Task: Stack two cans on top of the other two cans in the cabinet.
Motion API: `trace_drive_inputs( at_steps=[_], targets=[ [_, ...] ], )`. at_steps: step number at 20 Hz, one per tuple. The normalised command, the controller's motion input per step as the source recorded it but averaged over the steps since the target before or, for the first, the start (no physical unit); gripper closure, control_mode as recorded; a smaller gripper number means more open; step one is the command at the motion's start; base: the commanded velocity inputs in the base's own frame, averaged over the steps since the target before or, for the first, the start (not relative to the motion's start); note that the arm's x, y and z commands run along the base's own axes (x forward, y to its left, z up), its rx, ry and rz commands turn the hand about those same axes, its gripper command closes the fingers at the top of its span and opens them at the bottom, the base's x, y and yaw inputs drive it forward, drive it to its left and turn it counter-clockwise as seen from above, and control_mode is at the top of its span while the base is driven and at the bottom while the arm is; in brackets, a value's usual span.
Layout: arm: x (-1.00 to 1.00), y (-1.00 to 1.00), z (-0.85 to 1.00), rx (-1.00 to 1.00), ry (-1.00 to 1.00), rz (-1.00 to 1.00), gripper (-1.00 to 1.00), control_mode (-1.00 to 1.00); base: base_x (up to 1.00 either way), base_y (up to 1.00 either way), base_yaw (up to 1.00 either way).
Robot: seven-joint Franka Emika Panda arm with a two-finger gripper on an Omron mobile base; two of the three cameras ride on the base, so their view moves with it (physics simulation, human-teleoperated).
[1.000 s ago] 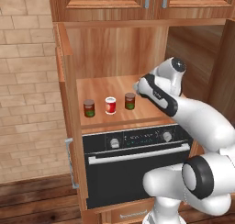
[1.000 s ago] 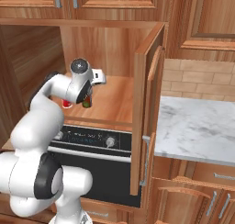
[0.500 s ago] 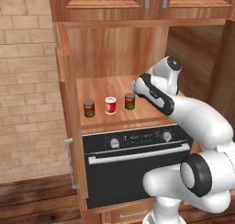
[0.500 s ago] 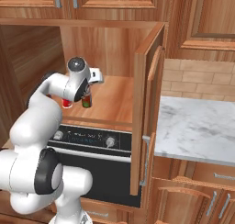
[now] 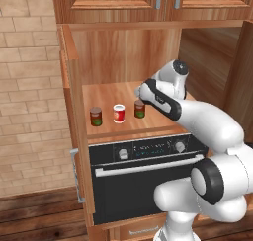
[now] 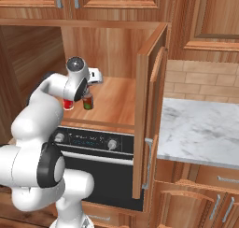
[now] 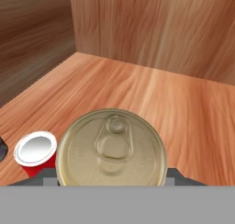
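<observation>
In the cabinet niche, three cans stand in a row on the wooden shelf (image 5: 111,93): a dark red-and-green can (image 5: 96,116) at the left, a red-and-white can (image 5: 119,113) in the middle, and a second dark can (image 5: 140,108) at the right. My gripper (image 5: 142,93) hovers just above that right dark can. In the hand view my gripper (image 7: 111,176) is just above a can (image 7: 111,147). Its pale gold pull-tab top looms large and its label is hidden. The red-and-white can (image 7: 35,150) sits lower left of it.
Open cabinet doors flank the niche, one on the left (image 5: 74,116) and one on the right (image 6: 149,105). A black oven (image 5: 143,185) sits under the shelf. A marble counter (image 6: 200,129) lies to the right. The back of the shelf is bare wood.
The hand has drifted a little to the left, ending over the right dark can. The cans on the shelf have stayed put.
</observation>
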Motion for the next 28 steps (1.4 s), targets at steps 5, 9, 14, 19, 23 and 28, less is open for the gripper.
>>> trace_drive_inputs(
  at_steps=[5, 9, 14, 19, 23, 28],
  targets=[
    [0.18, 0.04, -0.1, 0.0, 0.02, 0.0, 1.0, -1.0, 0.0, 0.0, 0.0],
    [0.13, 0.03, -0.19, 0.0, 0.03, 0.01, 1.0, -1.0, 0.0, 0.0, 0.0],
    [0.15, 0.07, -0.15, 0.0, 0.03, 0.01, 1.0, -1.0, 0.0, 0.0, 0.0],
    [0.12, 0.01, -0.04, -0.02, 0.0, 0.03, 1.0, -1.0, 0.0, 0.0, 0.0],
    [0.04, 0.0, -0.01, -0.06, 0.0, 0.02, 1.0, -1.0, 0.0, 0.0, 0.0],
    [0.05, 0.0, -0.03, -0.07, 0.03, 0.0, 1.0, -1.0, 0.0, 0.0, 0.0]
  ],
)
